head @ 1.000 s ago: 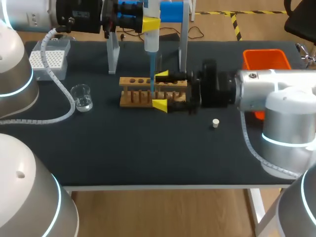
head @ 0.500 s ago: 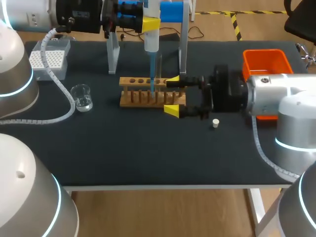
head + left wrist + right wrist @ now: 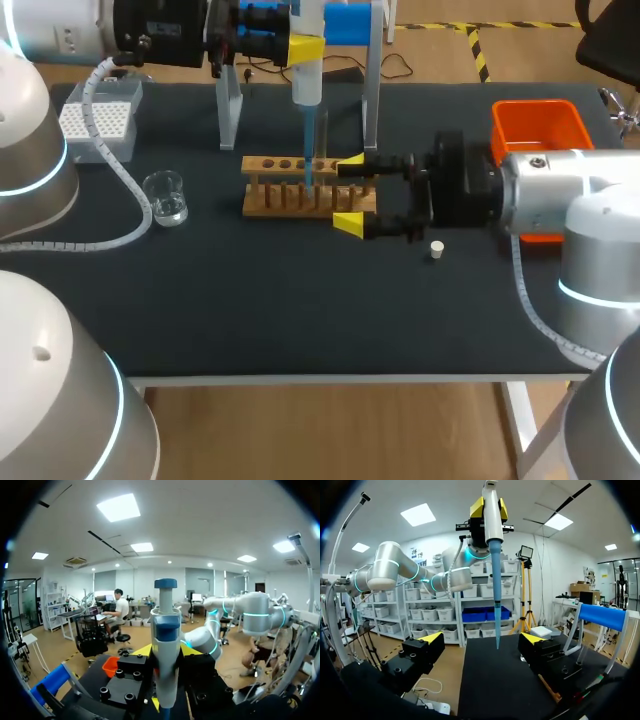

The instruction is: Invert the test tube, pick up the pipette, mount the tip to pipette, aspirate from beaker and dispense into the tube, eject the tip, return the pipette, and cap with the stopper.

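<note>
Stopper [image 3: 435, 249], a little white plug, sits on the dark table [image 3: 300, 310] just beside the right gripper [image 3: 348, 192]. That gripper has backed off from the wooden rack [image 3: 275, 200] in the last second and is now wide open and empty. So the clear tube [image 3: 322, 135] is left upright in the rack, ready for filling I'd say. Above it, the left gripper [image 3: 300, 42] is clamped on the white pipette [image 3: 307, 75]. Its slim blue tip [image 3: 307, 150] points down by the tube, but I can't tell if it's inside.
</note>
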You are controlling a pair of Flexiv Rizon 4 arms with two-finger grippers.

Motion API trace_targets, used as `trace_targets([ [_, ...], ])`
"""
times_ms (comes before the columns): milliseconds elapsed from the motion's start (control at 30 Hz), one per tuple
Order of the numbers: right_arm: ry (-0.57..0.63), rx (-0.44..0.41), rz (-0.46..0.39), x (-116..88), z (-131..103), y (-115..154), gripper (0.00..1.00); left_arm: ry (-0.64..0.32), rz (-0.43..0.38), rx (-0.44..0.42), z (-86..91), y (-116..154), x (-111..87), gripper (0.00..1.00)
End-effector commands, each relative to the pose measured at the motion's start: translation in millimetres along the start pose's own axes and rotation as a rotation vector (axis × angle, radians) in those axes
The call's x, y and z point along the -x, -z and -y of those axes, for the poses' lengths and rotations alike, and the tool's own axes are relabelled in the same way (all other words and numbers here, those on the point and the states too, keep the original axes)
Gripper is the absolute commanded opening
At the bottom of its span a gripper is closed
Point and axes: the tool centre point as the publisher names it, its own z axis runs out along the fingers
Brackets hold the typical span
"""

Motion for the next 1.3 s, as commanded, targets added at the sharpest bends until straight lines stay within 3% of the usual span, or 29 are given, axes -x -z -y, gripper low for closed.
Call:
trace_targets([
  [33,0.000,-0.001,-0.001,-0.9,-0.1,1.9,1.00,-0.001,0.000,-0.001,0.0,0.7,-0.4,0.00],
  [733,0.000,-0.001,-0.001,-0.9,-0.1,1.9,1.00,-0.001,0.000,-0.001,0.0,0.7,-0.4,0.00],
  [1033,0.000,-0.001,-0.001,-0.9,-0.1,1.9,1.00,-0.024,0.012,0.003,-16.0,44.0,2.3,0.00],
  [1300,0.000,-0.001,-0.001,-0.9,-0.1,1.9,1.00,-0.048,0.055,0.012,-42.7,97.1,22.8,0.00],
])
